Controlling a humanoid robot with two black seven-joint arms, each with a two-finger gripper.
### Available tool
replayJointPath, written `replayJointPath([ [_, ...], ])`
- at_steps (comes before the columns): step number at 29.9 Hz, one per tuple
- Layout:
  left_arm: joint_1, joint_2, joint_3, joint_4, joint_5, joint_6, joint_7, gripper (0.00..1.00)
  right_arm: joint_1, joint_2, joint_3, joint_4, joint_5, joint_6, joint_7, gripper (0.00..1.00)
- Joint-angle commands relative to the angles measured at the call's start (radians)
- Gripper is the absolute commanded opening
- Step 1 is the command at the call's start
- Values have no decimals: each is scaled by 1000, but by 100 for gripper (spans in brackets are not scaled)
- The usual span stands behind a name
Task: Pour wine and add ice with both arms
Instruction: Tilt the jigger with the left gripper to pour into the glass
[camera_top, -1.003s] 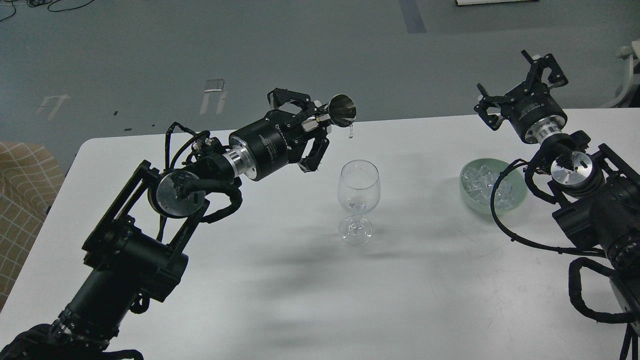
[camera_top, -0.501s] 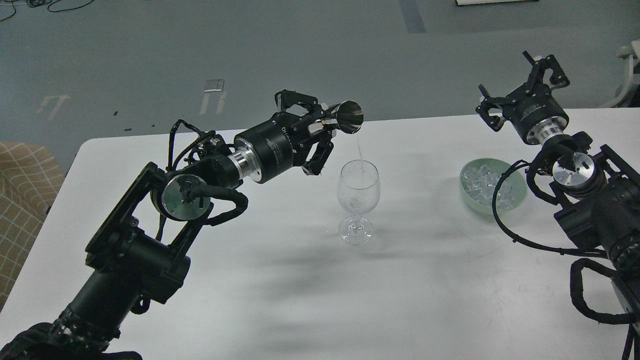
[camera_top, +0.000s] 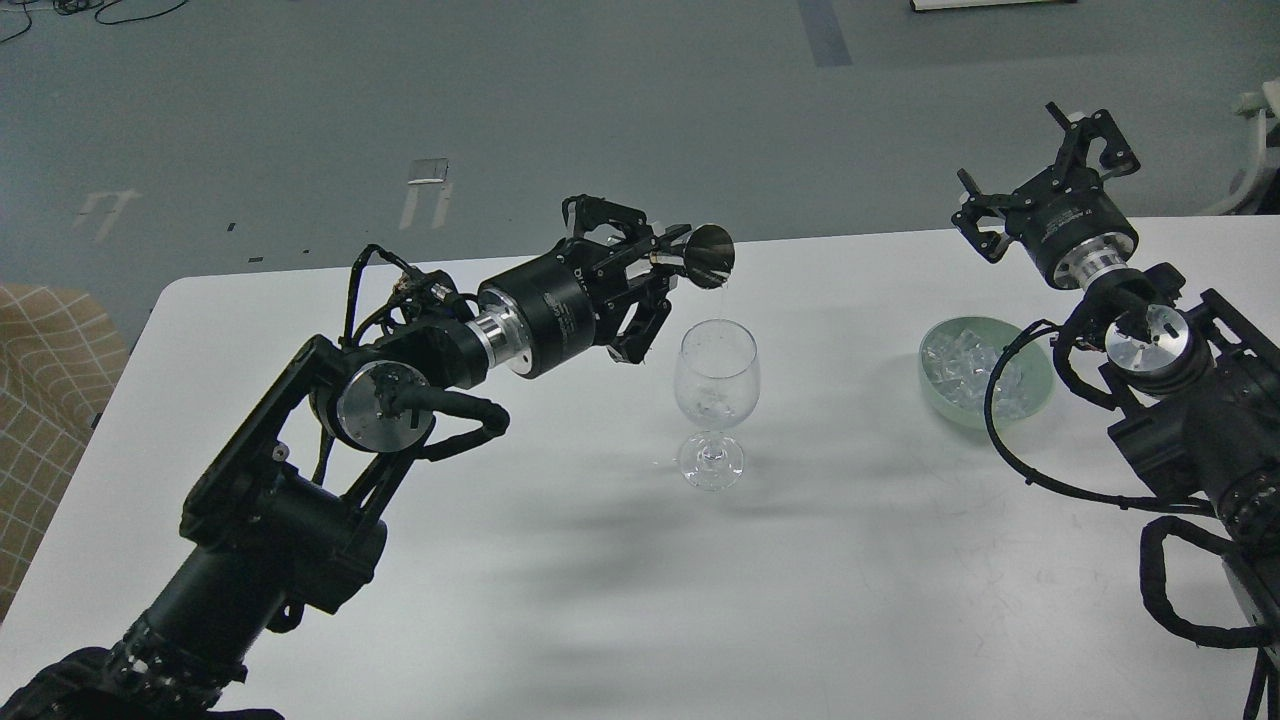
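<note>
- The single head view is looking forward and down from above the near edge of the white desk (camera_top: 560, 600), at moderate range.
- It is taking in the desk's far edge and far left corner, with grey floor (camera_top: 600, 100) showing beyond.
- The near corners are falling outside the frame.
- The left arm (camera_top: 300, 480) is entering at the bottom left corner, the right arm (camera_top: 1190, 420) at the right edge.
</note>
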Motion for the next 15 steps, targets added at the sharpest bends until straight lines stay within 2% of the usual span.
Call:
replayJointPath([
  [1,2,2,0,2,21,-12,0,1,1,2,2,1,0,-1,0,100],
  [15,-12,-7,6,-9,67,-23,0,1,7,-4,2,-1,1,-1,0,100],
])
